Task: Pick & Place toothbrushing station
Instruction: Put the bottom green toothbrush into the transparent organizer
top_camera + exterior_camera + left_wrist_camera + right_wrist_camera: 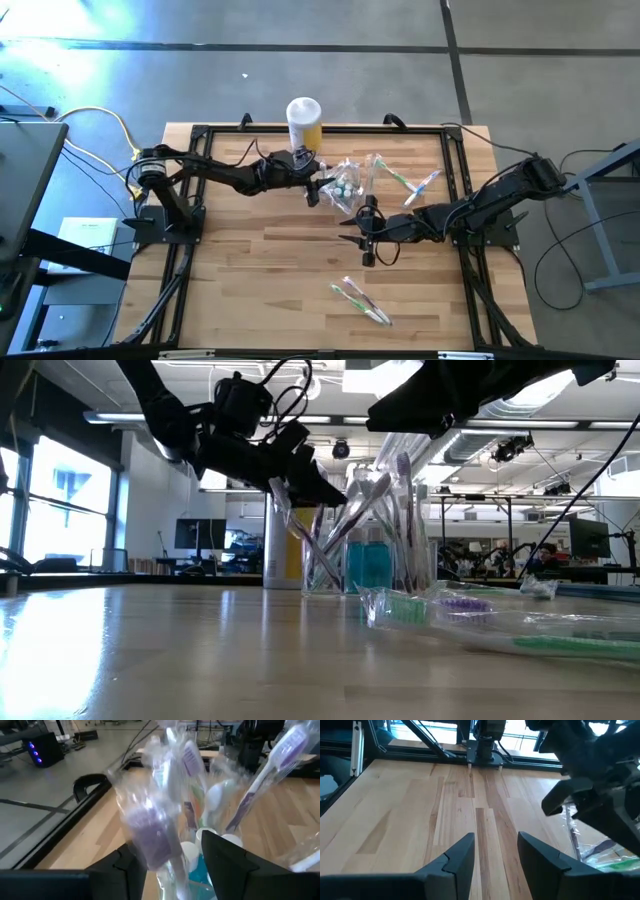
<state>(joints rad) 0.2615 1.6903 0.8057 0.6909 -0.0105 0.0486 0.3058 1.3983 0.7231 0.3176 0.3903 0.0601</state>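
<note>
Robotics lab, monitors [198,532], exposed ceiling ducts [470,435]

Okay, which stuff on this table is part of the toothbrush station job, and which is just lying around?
Job:
- toothbrushing station, wrapped toothbrushes standing in it
- left gripper, at the station

Lying about:
- yellow canister
- wrapped toothbrushes near front edge
- loose toothbrushes beyond the right gripper

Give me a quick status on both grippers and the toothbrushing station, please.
Left gripper open at the toothbrushing station, a wrapped toothbrush between its fingers. Right gripper open, empty, over bare table. Yellow canister stands behind.
</note>
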